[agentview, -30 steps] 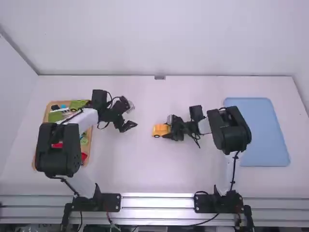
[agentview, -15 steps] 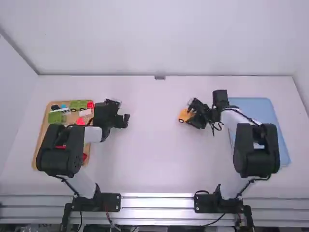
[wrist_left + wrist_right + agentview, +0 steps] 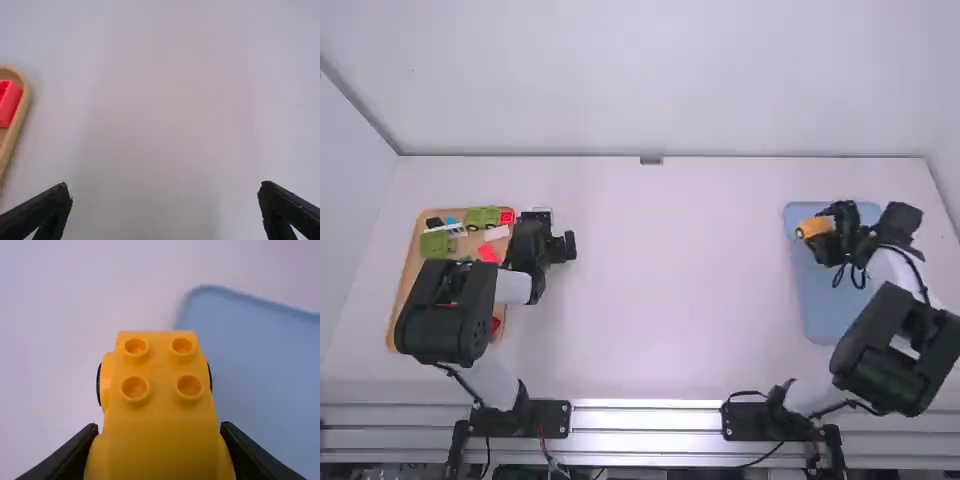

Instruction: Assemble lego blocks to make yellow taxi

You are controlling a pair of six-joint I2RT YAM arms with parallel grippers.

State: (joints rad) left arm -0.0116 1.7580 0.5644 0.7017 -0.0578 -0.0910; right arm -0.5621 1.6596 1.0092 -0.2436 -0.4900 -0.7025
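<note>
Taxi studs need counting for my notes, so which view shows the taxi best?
The right wrist view: the taxi is close up, held by the right end effector, four studs plain. The high view has it small, over the blue tray; the left wrist view looks at the table.

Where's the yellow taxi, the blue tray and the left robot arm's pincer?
Yellow taxi point(image 3: 160, 427): right wrist view, smooth body beside its studs.
Blue tray point(image 3: 825, 305): high view, bare floor.
Left pincer point(image 3: 165, 186): left wrist view, midway between its fingertips.

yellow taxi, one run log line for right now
right pincer: shut on yellow taxi | taxi position: over blue tray in high view | left pincer: open, empty, beside wooden tray
</note>
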